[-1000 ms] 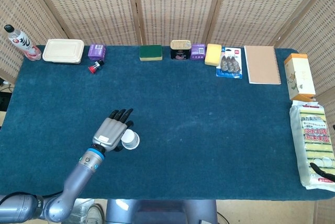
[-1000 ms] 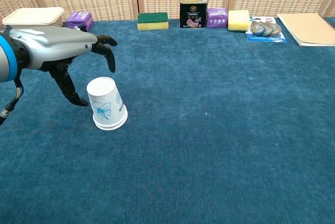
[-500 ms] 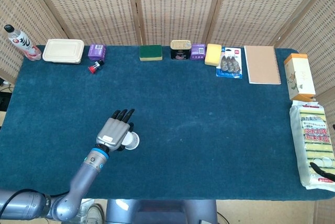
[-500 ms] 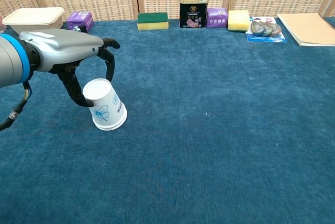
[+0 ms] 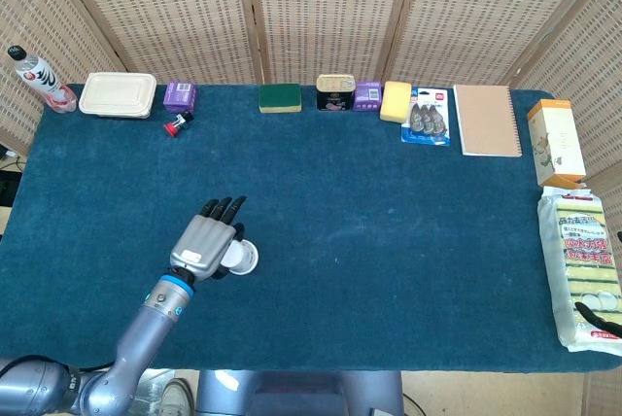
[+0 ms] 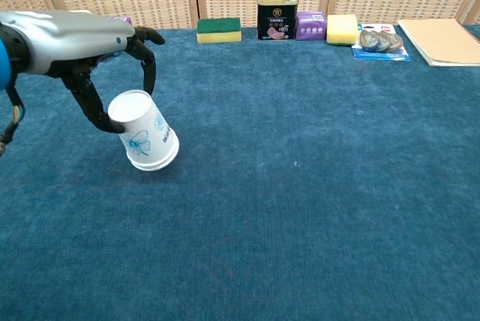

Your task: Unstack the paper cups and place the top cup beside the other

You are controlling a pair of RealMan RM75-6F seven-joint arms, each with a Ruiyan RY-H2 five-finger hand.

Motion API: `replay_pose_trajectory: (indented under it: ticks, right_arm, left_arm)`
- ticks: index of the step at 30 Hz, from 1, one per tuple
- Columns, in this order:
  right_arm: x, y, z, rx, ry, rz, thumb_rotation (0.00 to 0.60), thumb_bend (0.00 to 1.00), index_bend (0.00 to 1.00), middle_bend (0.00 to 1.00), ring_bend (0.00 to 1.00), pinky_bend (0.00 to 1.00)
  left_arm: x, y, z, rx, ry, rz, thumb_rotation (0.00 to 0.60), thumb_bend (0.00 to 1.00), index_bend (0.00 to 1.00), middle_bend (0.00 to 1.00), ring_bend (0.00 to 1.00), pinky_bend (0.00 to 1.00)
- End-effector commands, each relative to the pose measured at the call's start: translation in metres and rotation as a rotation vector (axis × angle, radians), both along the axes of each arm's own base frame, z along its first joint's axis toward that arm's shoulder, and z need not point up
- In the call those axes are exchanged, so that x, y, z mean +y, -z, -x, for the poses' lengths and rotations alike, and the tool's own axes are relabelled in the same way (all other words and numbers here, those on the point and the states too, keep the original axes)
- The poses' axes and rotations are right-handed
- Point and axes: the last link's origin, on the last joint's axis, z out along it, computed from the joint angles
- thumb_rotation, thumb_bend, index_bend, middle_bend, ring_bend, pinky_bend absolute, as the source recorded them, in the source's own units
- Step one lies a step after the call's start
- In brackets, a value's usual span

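The white paper cups (image 6: 144, 139) with a blue flower print are nested upside down and lean to the left, rims (image 6: 156, 160) low by the cloth. From above only their white edge (image 5: 243, 259) shows beside my left hand (image 5: 206, 239). My left hand (image 6: 82, 40) arches over them; its thumb presses the left side near the upturned base and its index finger curls round the far side. A thin black sliver (image 5: 598, 315) at the right edge may be my right hand; its pose cannot be read.
Along the far edge stand a bottle (image 5: 35, 76), a lidded box (image 5: 118, 94), purple packs, a green sponge (image 5: 280, 97), a tin (image 6: 277, 19), a yellow sponge and a notebook (image 5: 486, 120). A carton (image 5: 555, 142) and sponge pack (image 5: 586, 265) lie at the right.
My left hand has closed in on the cups. The cups went from standing upright to leaning left and have shifted slightly left and away from me.
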Motion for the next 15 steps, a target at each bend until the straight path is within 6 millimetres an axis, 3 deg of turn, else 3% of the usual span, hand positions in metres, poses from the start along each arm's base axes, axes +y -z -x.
replay_pose_trajectory:
  ticks: [1,15]
  right_arm:
    - [0.0001,0.0,-0.0002,0.0,0.0,-0.001,0.6,0.06,0.03,0.0,0.0,0.0]
    - [-0.0009,0.0017,-0.0005,0.001,0.002,-0.007,0.6,0.06,0.03,0.0,0.0,0.0]
  left_arm:
    - [-0.0016,-0.0071,0.0001,-0.004,-0.008,-0.001,0.6,0.17,0.42,0.0,0.0,0.08]
    - [0.0012,-0.0113,0.0095,0.006,-0.064,0.048,0.6,0.17,0.42,0.0,0.0,0.08]
